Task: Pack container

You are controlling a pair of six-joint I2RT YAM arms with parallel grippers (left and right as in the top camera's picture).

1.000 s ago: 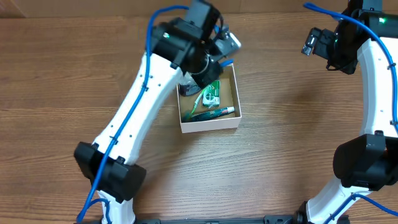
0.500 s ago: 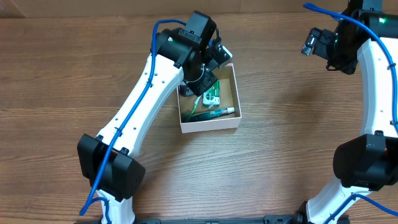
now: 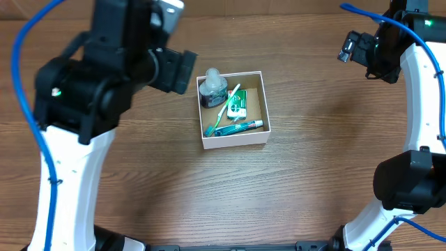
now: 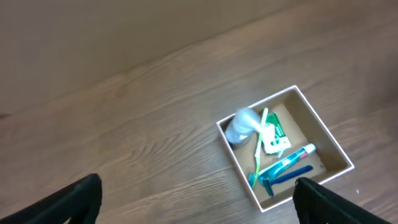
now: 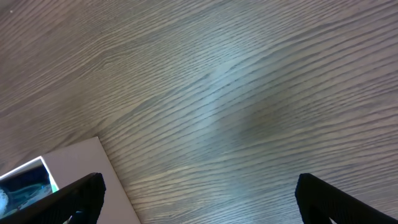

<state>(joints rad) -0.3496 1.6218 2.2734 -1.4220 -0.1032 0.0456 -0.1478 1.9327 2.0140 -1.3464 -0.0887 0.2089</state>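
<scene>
The container [image 3: 235,137], a shallow white-walled box with a brown inside, sits mid-table. It holds a clear bottle [image 3: 212,89] in its far left corner, a green toothbrush [image 3: 224,110], a green and white packet [image 3: 239,103], a toothpaste tube [image 3: 242,126] and a blue razor [image 4: 287,176]. My left gripper [image 4: 199,205] hangs open high above the table, left of the container [image 4: 295,115], with nothing between its fingers. My right gripper [image 5: 199,199] is open and empty over bare wood, far right of the box.
The left arm [image 3: 90,77] is raised close to the overhead camera and covers the table's far left. The right arm [image 3: 411,104] stands along the right edge. A corner of the container [image 5: 68,168] shows in the right wrist view.
My left gripper opened, let go of the blue razor over the container, and rose up and to the left. The right arm has not moved.
</scene>
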